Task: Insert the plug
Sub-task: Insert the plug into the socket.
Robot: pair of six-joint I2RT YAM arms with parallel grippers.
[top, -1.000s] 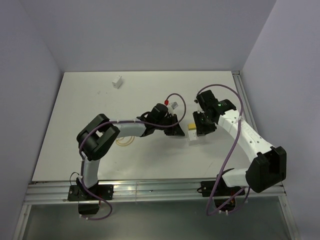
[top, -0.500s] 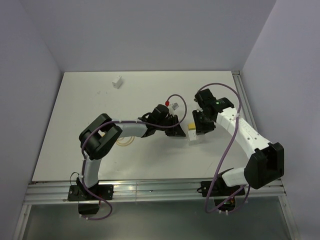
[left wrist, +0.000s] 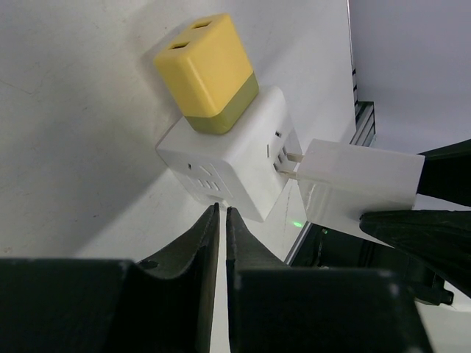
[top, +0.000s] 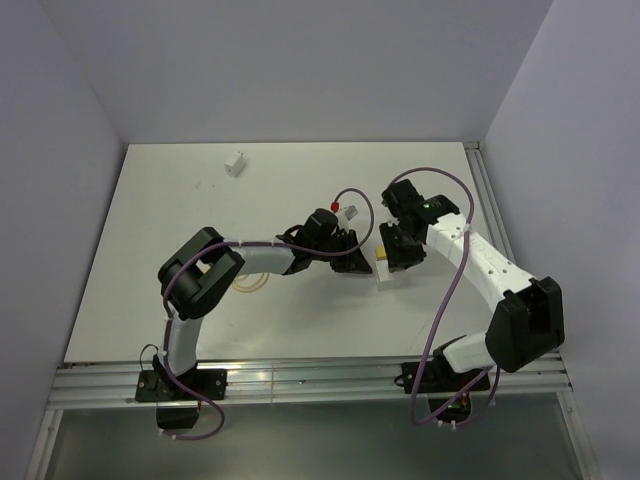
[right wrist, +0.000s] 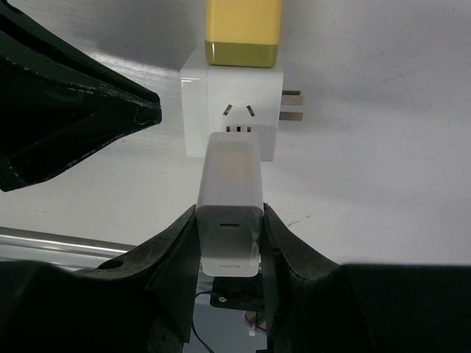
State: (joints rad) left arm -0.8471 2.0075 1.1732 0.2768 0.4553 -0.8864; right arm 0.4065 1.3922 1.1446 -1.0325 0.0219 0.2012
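Observation:
A white cube socket (top: 386,274) lies on the table with a yellow plug (top: 383,257) seated in one face. It also shows in the left wrist view (left wrist: 228,165) and the right wrist view (right wrist: 221,95). My right gripper (right wrist: 229,220) is shut on a white charger plug (right wrist: 229,184). Its metal prongs (left wrist: 288,166) sit at the slots of the cube's top face, part of them still showing. My left gripper (left wrist: 222,209) is shut and empty, its tips right at the cube's opposite lower edge. Touch cannot be told.
A small white block (top: 236,163) lies at the back left. A red-tipped piece (top: 336,207) and a small white part (top: 350,211) lie behind the left gripper. A pale ring (top: 250,283) lies under the left arm. The cube's own prongs (right wrist: 293,107) stick out sideways.
My right gripper has moved a little left with the white charger plug, closer to the cube. The left gripper has stayed at the cube.

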